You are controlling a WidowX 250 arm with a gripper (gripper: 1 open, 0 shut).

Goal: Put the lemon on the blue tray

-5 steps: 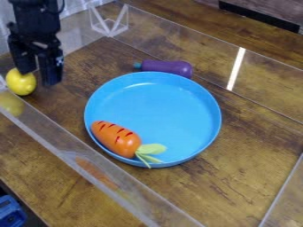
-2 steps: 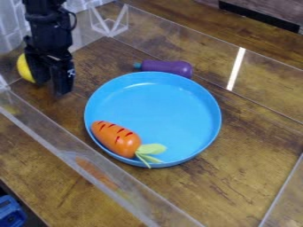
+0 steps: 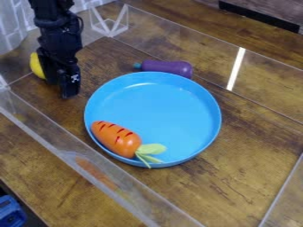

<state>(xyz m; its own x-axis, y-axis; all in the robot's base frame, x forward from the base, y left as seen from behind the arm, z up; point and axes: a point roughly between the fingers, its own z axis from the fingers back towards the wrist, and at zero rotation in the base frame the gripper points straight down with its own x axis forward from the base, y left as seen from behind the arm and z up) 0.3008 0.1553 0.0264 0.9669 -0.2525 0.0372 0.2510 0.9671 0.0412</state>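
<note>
My claw (image 3: 62, 78) hangs pointing down with its jaws holding the lemon. The lemon (image 3: 39, 63) sits between its fingers, half hidden, left of the blue tray (image 3: 207, 106).

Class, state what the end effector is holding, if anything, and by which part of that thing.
The lemon is held. The end effector is closed on the lemon, which mostly hides behind it. The exact part gripped cannot be told.
</note>
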